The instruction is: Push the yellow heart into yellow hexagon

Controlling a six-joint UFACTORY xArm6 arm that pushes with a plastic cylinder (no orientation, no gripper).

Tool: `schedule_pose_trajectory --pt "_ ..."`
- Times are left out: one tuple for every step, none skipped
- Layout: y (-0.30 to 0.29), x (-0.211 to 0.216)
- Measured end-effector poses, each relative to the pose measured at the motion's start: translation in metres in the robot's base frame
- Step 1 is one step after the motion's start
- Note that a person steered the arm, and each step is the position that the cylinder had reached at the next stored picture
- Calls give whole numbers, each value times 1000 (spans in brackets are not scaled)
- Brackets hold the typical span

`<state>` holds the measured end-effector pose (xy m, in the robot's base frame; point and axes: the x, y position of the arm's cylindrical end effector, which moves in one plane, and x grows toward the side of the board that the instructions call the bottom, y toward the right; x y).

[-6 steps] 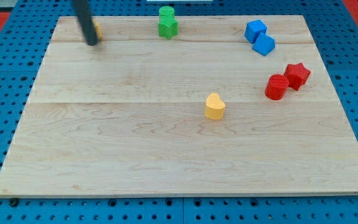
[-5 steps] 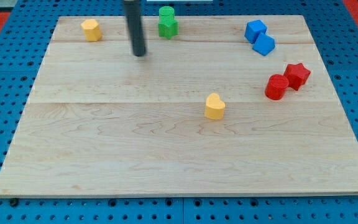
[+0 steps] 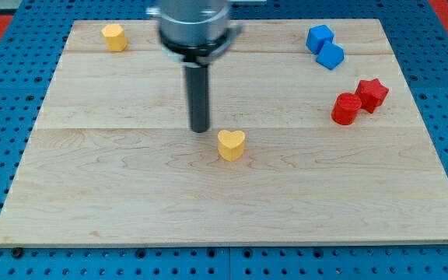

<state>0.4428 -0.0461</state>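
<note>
The yellow heart lies near the middle of the wooden board. The yellow hexagon sits in the board's top left corner, far from the heart. My tip stands just to the upper left of the heart, a small gap away from it. The arm's body hangs over the top middle of the board and hides the green blocks there.
Two blue blocks touch each other at the top right. A red cylinder and a red star sit together at the right. The board lies on a blue pegboard.
The rod moved from the top left down and right to the board's middle. The yellow heart slid left and a little down and turned. The green blocks are now hidden.
</note>
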Motion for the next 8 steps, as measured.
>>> schedule_pose_trajectory --pt "90 -12" --pt "100 44" --pt "46 70" --pt "21 45" --pt "60 54" --pt "97 40" --pt "116 32" --pt "135 49"
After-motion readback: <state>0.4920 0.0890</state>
